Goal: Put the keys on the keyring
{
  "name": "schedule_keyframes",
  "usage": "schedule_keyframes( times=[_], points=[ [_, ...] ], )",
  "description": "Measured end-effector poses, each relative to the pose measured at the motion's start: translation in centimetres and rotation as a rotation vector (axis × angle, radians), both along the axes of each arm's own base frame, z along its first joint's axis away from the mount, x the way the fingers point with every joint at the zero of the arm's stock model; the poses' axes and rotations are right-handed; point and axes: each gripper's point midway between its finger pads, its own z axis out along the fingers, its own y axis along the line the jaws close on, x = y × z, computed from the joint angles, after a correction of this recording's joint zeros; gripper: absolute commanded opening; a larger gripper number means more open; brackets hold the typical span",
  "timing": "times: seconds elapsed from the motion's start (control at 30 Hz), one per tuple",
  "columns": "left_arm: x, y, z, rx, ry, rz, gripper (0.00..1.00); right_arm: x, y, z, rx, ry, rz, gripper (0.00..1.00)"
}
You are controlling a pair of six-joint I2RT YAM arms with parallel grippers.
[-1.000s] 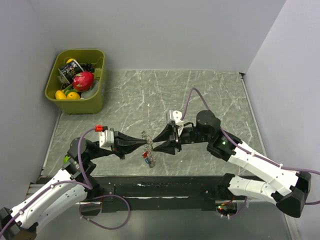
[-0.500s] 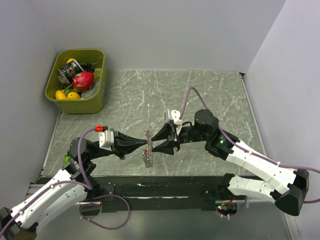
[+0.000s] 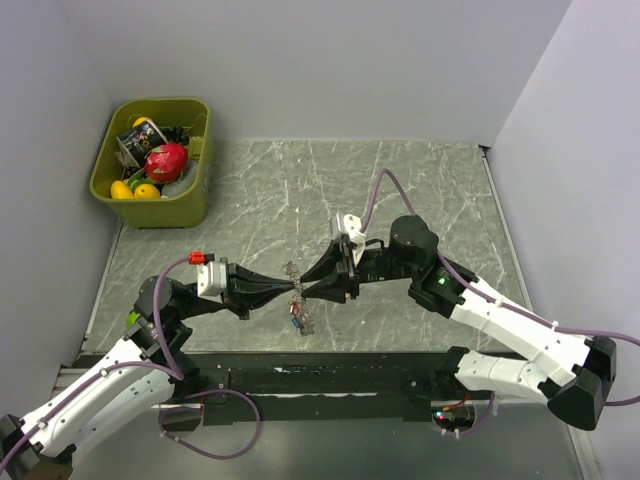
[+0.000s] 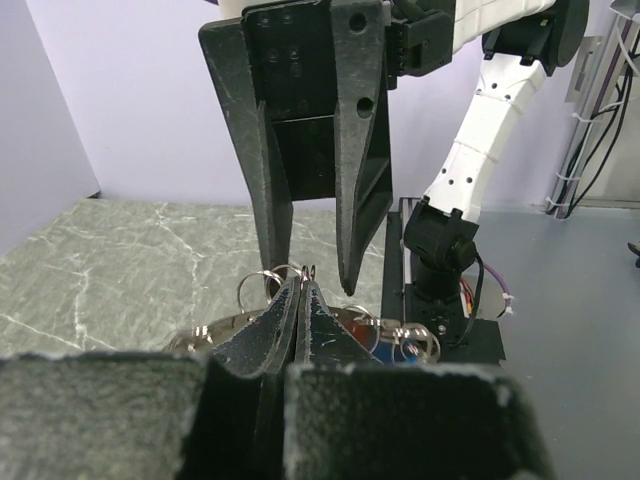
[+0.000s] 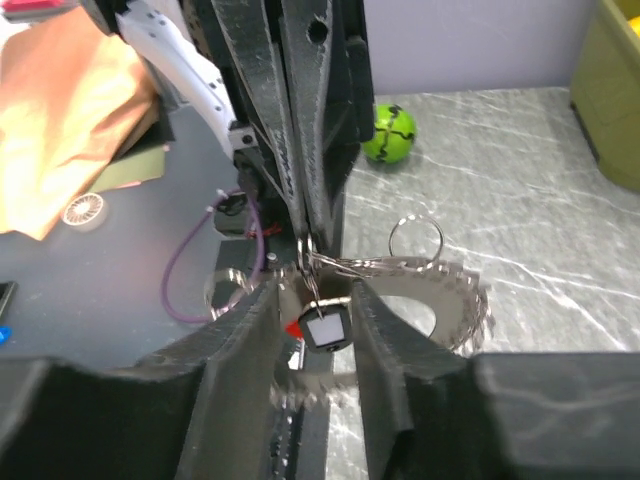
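The grey veined marble table (image 3: pixel 420 180) is being enclosed by pale walls, with a green bin (image 3: pixel 160 212) being kept at 10 o'clock. Bare marble is being left toward 12 and 3 o'clock. Near 6 o'clock of centre, the keyring (image 5: pixel 460 292) is being pinched by the closed left gripper (image 4: pixel 300 290). The right gripper (image 5: pixel 315 290) is being held with jaws apart around a small whitish key (image 5: pixel 326 330).

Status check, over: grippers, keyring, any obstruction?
Left gripper shut on keyring. Right gripper open, straddling small dark-and-white key hanging there. No obstruction seen.
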Motion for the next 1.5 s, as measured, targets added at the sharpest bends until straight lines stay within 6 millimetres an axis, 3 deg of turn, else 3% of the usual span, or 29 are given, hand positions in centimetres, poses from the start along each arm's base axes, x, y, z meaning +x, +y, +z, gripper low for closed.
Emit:
schedule_keyframes(
  times=[0.2, 0.4, 0.6, 0.63, 0.67, 0.73, 0.77, 0.87, 0.97, 1.1, 1.2, 1.37, 1.5],
  points=[
    [0.0, 0.0, 0.0, 0.001, 0.002, 0.002, 0.01, -0.3, 0.4, 0.5, 0.016, 0.019, 0.03, 0.27],
    [0.0, 0.0, 0.0, 0.001, 0.002, 0.002, 0.01, -0.3, 0.6, 0.8, 0.021, 0.025, 0.04, 0.0],
    [0.1, 0.0, -0.1, 0.001, 0.003, 0.003, 0.02, -0.3, 0.6, 0.7, 0.019, 0.026, 0.04, 0.0],
    [0.1, 0.0, -0.1, 0.002, 0.004, 0.003, 0.04, -0.3, 0.6, 0.7, 0.018, 0.026, 0.041, 0.0],
    [0.1, 0.0, -0.1, 0.004, 0.005, 0.004, 0.19, -0.3, 0.6, 0.7, 0.018, 0.025, 0.04, 0.0],
    [0.1, 0.0, -0.2, 0.011, 0.01, 0.007, 0.35, -0.2, 0.6, 0.6, 0.01, 0.023, 0.038, 0.0],
    [0.2, 0.0, -0.2, 0.015, 0.015, 0.012, 0.47, -0.2, 0.5, 0.4, 0.002, 0.027, 0.035, 0.0],
    [0.4, 0.2, 1.0, 0.026, 0.022, 0.032, 0.62, -0.1, 0.3, 0.1, -0.029, 0.024, 0.027, 0.0],
    [0.1, 0.6, 2.9, 0.036, 0.011, 0.039, 0.67, 0.1, 0.1, 0.0, -0.058, 0.006, 0.017, 0.0],
    [-0.4, 1.0, 4.7, 0.067, -0.016, 0.039, 0.66, 0.2, -0.2, 0.2, -0.093, -0.027, 0.02, 0.0],
    [-0.4, 0.6, 4.5, 0.142, -0.006, 0.012, 0.61, 0.2, -0.3, 0.2, -0.124, -0.044, 0.028, 0.0],
    [0.4, -0.7, 2.5, 0.276, 0.046, -0.042, 0.48, 0.3, -0.3, -0.7, -0.178, -0.042, 0.048, 0.0],
    [0.7, -1.3, 0.5, 0.356, 0.089, -0.077, 0.44, 0.1, -0.6, -1.7, -0.216, -0.028, 0.058, 0.0]
  ],
)
